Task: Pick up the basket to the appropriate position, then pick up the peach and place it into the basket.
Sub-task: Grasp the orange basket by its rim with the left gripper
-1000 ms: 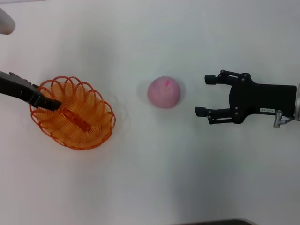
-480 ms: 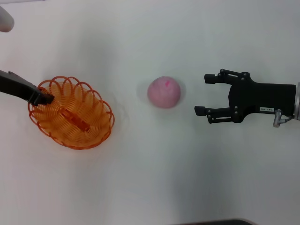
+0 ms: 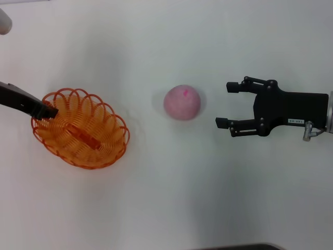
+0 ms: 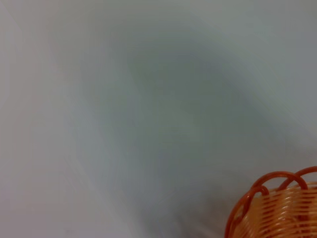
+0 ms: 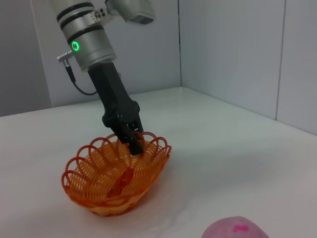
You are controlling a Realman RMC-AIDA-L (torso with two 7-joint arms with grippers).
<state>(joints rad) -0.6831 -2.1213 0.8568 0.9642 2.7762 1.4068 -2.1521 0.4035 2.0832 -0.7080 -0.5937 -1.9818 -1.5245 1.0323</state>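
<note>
Nearest the robot in head view: bare white tabletop, matte and smooth.

Mid-table, left to right:
- Orange wire basket — oval, open weave of looped wire, scalloped rim of round arches. It sits on the left side of the table, tilted, with the rim by the left gripper higher than the opposite side, going by the right wrist view.
- Left gripper comes in from the left edge, black and slim, fingers pinched shut on the basket's left rim loops. The right wrist view shows it reaching down at an angle from a silver wrist cuff with a green ring light, tips buried in the rim scallops.
- Peach — round, pale pink, matte fuzzy skin, small darker pink mark on top. Resting on the table, well apart from the basket, between it and the right gripper. Only its top shows in the right wrist view.
- Right gripper — black, linkage-type fingers spread wide, holding nothing, pointing at the peach from just beside it on the right. Not touching.

Left wrist view is mostly blurred grey-white surface; one corner catches the basket's rim loops. Probably very close to the camera, hard to say more.

Farthest back: plain pale wall panels behind the table.
</note>
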